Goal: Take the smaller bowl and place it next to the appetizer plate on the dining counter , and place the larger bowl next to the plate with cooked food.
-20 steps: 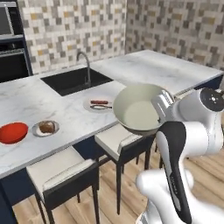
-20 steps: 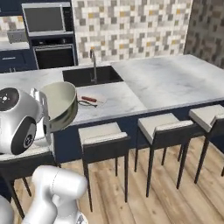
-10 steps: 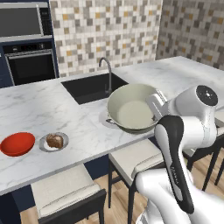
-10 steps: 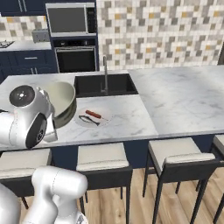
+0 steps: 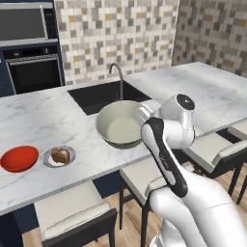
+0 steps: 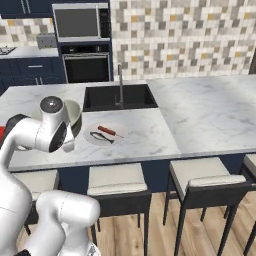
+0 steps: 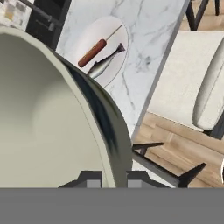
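larger bowl: held in the air over the near part of the table, close to the sink, gripped at its rim on the robot's side.
fingers: nearly shut, pinching the thin rim wall of the larger bowl, one tip inside and one outside, as the hand view shows at its bottom edge.
handling, larger bowl: judged stiff and glazed, likely slippery and fairly heavy for a one-sided rim pinch; it may tilt or slide in the grip, and would chip if set down hard.
hold point: the rim is the only thin part the fingers can close on; the grip sits there already.
contents, larger bowl: nothing inside, pale cream interior bare.
plate with cooked food: on the table just in front of the sink, carrying a small grey fish and a red-brown sausage on a stick; the bowl hangs just beside it.
sink: black basin set in the table, curved tap at its near edge; nothing seen in it.
appetizer plate: small grey plate with a brown lump of food, well apart from the held bowl.
smaller bowl: red, nothing in it, resting on the table just beside the appetizer plate.
table: white veined marble, bears both plates and the red bowl.
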Available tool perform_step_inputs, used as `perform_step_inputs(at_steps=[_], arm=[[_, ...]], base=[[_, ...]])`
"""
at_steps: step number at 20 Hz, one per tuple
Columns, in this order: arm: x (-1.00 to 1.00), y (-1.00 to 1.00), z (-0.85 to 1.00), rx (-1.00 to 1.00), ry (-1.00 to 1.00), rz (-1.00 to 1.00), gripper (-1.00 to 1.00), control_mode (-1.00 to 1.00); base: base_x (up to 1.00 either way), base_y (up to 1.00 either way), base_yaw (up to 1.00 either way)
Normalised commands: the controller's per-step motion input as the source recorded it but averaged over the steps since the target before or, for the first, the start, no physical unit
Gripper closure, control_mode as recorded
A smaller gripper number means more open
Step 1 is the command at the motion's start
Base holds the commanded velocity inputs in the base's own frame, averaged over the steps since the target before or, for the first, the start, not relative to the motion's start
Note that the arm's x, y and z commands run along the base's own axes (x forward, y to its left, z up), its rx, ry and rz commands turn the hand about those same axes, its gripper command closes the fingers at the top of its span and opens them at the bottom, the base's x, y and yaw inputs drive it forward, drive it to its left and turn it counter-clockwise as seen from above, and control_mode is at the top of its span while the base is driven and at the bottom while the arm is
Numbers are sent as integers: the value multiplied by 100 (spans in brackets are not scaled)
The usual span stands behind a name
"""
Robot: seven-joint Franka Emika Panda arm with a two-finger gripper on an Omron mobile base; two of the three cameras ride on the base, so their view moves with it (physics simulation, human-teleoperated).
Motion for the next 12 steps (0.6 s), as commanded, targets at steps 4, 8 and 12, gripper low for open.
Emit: perform_step_inputs(at_steps=[4, 8, 12], arm=[[100, 96, -44, -5, 19, -1, 100, -100], [77, 47, -22, 5, 11, -1, 100, -100], [27, 1, -29, 17, 0, -9, 100, -100]], base=[[0, 0, 0], [0, 0, 0], [0, 0, 0]])
